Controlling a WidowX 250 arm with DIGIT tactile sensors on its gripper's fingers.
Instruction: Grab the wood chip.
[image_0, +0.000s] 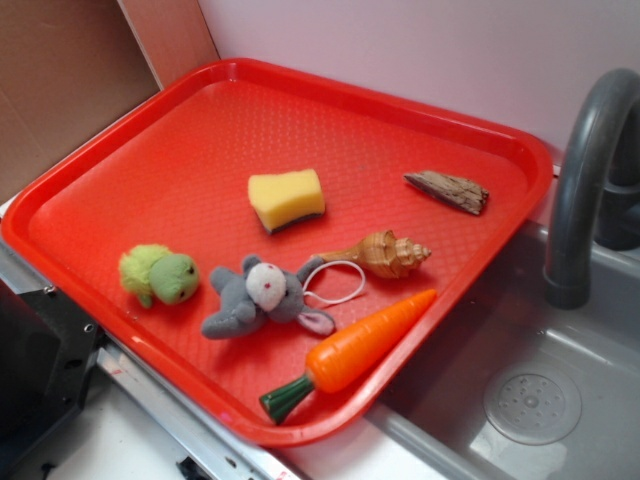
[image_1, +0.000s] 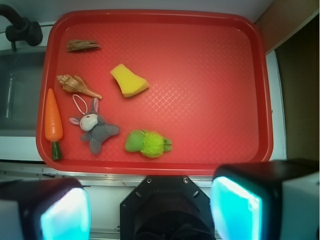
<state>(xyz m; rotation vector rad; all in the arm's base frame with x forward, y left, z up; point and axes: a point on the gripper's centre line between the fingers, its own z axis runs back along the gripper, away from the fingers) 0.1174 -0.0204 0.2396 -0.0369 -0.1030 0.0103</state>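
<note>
The wood chip (image_0: 449, 190) (image_1: 83, 46) is a rough grey-brown sliver lying flat on the red tray (image_0: 180, 130) (image_1: 210, 75), near its far right corner in the exterior view and at the upper left in the wrist view. A tan spiral seashell (image_0: 385, 254) (image_1: 76, 85) lies a short way from it. My gripper (image_1: 150, 210) shows only in the wrist view. It hangs high above the tray's near edge, far from the chip. Its cyan pads (image_1: 65, 215) stand wide apart with nothing between them.
Also on the tray lie a yellow sponge (image_0: 287, 198) (image_1: 128, 82), a grey plush bunny (image_0: 262, 296) (image_1: 93, 127), a green plush toy (image_0: 158, 275) (image_1: 148, 143) and an orange toy carrot (image_0: 355, 348) (image_1: 53, 122). A grey sink (image_0: 530, 400) with a dark faucet (image_0: 585, 180) adjoins the tray.
</note>
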